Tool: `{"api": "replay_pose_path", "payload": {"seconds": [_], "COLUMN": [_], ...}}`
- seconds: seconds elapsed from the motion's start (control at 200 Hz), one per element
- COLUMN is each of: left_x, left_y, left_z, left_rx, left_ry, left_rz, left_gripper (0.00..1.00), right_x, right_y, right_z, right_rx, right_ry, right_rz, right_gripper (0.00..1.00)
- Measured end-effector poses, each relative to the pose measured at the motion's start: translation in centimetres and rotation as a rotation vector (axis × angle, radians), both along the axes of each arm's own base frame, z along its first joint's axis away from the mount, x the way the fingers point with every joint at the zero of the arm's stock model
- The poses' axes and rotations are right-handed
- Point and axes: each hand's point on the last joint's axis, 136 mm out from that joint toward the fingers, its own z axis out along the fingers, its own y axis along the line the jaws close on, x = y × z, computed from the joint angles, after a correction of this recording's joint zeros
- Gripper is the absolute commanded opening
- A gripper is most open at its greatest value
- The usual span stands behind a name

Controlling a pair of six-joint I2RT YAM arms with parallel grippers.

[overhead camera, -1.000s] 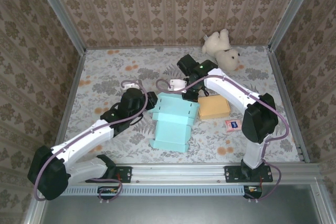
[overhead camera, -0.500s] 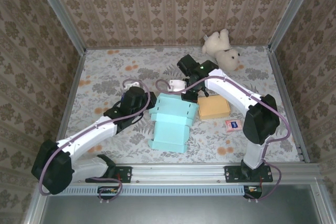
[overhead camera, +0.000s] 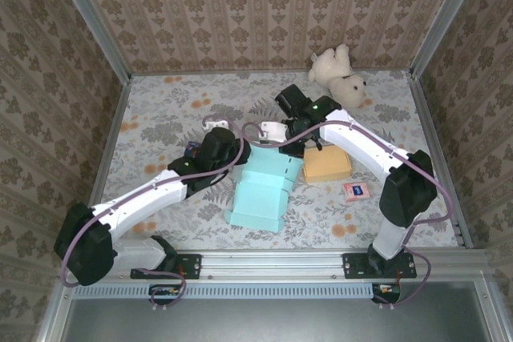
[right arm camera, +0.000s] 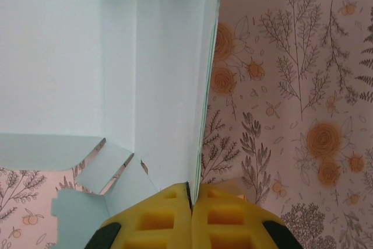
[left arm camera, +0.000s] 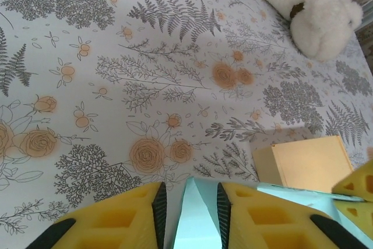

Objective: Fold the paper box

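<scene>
The paper box (overhead camera: pixel 260 191) lay in the middle of the bench (overhead camera: pixel 160 102). It was light blue, with its long side running away from the arms. A second before, the left arm had already been near the far left corner of the box. Now it had moved in a little, and the left claw (left arm camera: pixel 189 205) was at the far left corner of the box. In the left wrist view its yellow fingers (left arm camera: pixel 245 211) stood on each side of a blue paper corner. I could not tell if they were squeezing it or just sitting round it. The right claw (right arm camera: pixel 190 193) had hardly moved. It was at the far right edge of the box, with its two fingers pressed together on the thin blue wall. One small flap near it hung loose and was not tucked in. The near end of the box had slid a little to the left as the left arm came in. With a claw at each far corner, the arms looked ready to lift that end and bend it over. The box was open and floppy, so the fold was not done yet. Just to the right of the box sat a small tan box (overhead camera: pixel 326 164), with a little card (overhead camera: pixel 355 191) nearer than it. At the far back lay a white teddy bear (overhead camera: pixel 341 74), well apart from the work.
</scene>
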Motion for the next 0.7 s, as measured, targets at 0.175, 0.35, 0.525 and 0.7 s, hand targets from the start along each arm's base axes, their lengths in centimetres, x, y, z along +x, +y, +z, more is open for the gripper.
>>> {"api": "replay_pose_path", "payload": {"seconds": [0.175, 0.35, 0.525, 0.7], "left_x": [0.1, 0.0, -0.9, -2.4], "left_y": [0.5, 1.0, 2.7, 4.3], "left_z": [-0.3, 0.0, 2.4, 5.3], "left_rx": [0.023, 0.039, 0.018, -0.052], "left_ry": [0.002, -0.007, -0.061, -0.135], "left_rz": [0.018, 0.03, 0.05, 0.058], "left_gripper": [0.36, 0.4, 0.41, 0.42], "right_x": [-0.4, 0.0, 0.6, 0.8], "right_y": [0.1, 0.3, 0.7, 0.9], "right_z": [0.4, 0.4, 0.8, 0.9], "right_rx": [0.025, 0.034, 0.055, 0.062], "right_ry": [-0.023, -0.038, -0.067, -0.078], "right_rz": [0.022, 0.022, 0.023, 0.021], "right_gripper": [0.0, 0.0, 0.0, 0.0]}}
